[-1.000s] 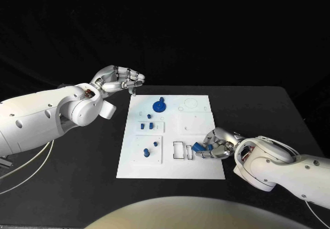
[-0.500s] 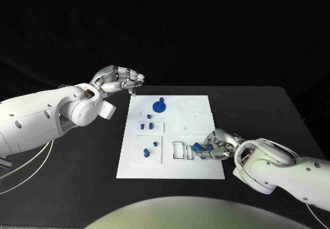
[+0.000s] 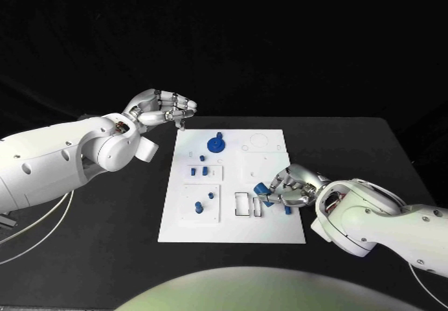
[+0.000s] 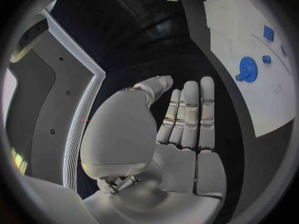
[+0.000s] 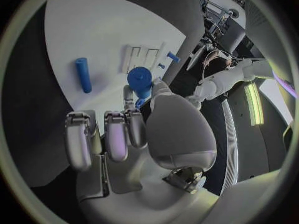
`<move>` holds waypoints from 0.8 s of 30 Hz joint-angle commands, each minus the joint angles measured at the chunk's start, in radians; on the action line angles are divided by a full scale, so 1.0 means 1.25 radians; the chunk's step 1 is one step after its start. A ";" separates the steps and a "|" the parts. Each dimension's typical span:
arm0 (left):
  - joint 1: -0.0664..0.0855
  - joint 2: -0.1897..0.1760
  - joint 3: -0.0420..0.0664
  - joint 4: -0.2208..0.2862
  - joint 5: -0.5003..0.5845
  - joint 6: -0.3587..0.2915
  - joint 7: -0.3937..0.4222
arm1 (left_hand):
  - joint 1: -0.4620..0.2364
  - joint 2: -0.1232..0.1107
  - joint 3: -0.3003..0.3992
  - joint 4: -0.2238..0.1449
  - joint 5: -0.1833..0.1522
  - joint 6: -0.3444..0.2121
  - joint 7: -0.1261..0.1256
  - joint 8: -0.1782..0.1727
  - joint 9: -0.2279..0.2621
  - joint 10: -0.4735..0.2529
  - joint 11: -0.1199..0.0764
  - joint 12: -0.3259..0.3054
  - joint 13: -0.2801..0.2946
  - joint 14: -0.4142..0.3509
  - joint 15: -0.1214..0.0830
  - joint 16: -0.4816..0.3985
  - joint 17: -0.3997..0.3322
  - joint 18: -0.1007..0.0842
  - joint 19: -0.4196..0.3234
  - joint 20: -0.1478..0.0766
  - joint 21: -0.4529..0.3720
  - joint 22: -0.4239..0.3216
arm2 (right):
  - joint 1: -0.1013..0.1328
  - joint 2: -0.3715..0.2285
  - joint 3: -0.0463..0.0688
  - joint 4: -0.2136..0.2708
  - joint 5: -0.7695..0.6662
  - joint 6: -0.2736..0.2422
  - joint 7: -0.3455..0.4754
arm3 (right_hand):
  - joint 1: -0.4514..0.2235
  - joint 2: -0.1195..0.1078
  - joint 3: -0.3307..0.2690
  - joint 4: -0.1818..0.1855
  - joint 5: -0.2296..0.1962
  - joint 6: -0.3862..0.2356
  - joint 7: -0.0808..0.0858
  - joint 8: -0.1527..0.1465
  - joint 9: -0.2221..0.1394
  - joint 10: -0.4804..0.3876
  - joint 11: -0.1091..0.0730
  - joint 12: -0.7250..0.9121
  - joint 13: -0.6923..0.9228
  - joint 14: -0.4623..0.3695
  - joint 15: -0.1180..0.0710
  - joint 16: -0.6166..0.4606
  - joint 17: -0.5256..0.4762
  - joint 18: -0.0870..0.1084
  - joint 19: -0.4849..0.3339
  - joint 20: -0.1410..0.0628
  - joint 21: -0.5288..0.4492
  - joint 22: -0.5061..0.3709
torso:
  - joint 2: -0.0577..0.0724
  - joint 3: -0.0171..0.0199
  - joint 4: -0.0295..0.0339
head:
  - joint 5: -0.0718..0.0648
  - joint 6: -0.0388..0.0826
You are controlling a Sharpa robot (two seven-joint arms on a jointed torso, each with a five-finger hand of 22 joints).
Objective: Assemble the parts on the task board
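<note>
The white task board [image 3: 234, 227] lies mid-table. My right hand [image 3: 291, 189] hovers over its near right part and pinches a round blue part [image 3: 261, 189] between thumb and a finger; the right wrist view shows this blue part [image 5: 140, 78] at the fingertips. A blue cylinder [image 3: 287, 208] lies on the board under that hand, also visible as the cylinder [image 5: 82, 74] in the right wrist view. Empty rectangular slots [image 3: 245, 205] sit just left of the hand. My left hand [image 3: 166, 109] hangs beyond the board's far left corner, fingers curled in on nothing.
A blue gear [image 3: 217, 143] stands on the board's far part, seen too as the gear [image 4: 247, 68] in the left wrist view. Small blue pieces [image 3: 198, 172] and a blue peg [image 3: 199, 207] sit in the left column. Black table [image 3: 364, 149] surrounds the board.
My right hand has moved a little away from me over the board, carrying the round blue part up and left. The blue cylinder now shows beneath it. The left hand has not moved.
</note>
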 commanded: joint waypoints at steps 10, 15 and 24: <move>0.000 0.005 0.000 0.002 0.001 0.016 0.001 | -0.001 0.008 -0.001 -0.004 0.005 -0.007 -0.001 0.004 -0.001 -0.006 -0.001 0.006 -0.001 -0.006 0.002 0.004 -0.002 0.012 -0.004 0.001 0.000 0.001 | -0.011 0.070 0.000 -0.033 0.048 0.069 -0.015 | -0.014 0.010 -0.013 0.000 0.002 0.013 -0.006 0.005 0.003 0.011 -0.007 -0.007 0.088 0.054 -0.007 0.002 0.062 -0.009 0.069 -0.008 -0.002 0.199 | 0.002 0.0000 0.0013 | 0.006 0.000; 0.000 0.005 0.000 0.003 0.001 0.015 0.000 | -0.002 0.009 -0.001 -0.003 0.005 -0.007 -0.001 0.004 -0.001 -0.007 -0.001 0.007 -0.001 -0.007 0.002 0.004 -0.002 0.012 -0.004 0.001 0.000 0.001 | -0.015 0.090 0.000 -0.047 0.037 0.069 -0.025 | -0.024 0.013 -0.018 0.000 0.002 0.017 -0.008 0.007 0.004 0.012 -0.009 -0.007 0.090 0.053 -0.008 0.002 0.061 -0.009 0.069 -0.010 -0.002 0.199 | 0.002 -0.0010 0.0005 | 0.008 0.000; 0.000 0.004 0.000 0.005 0.001 0.014 0.000 | -0.002 0.009 -0.001 -0.003 0.005 -0.007 -0.001 0.004 -0.001 -0.007 -0.001 0.007 -0.001 -0.007 0.002 0.004 -0.002 0.012 -0.004 0.001 0.000 0.001 | -0.017 0.108 0.000 -0.064 0.011 0.058 -0.042 | -0.036 0.018 -0.024 0.000 0.002 0.022 -0.010 0.011 0.006 0.013 -0.011 -0.007 0.090 0.053 -0.010 0.002 0.063 -0.010 0.071 -0.012 0.002 0.201 | 0.002 -0.0002 0.0000 | 0.012 0.000</move>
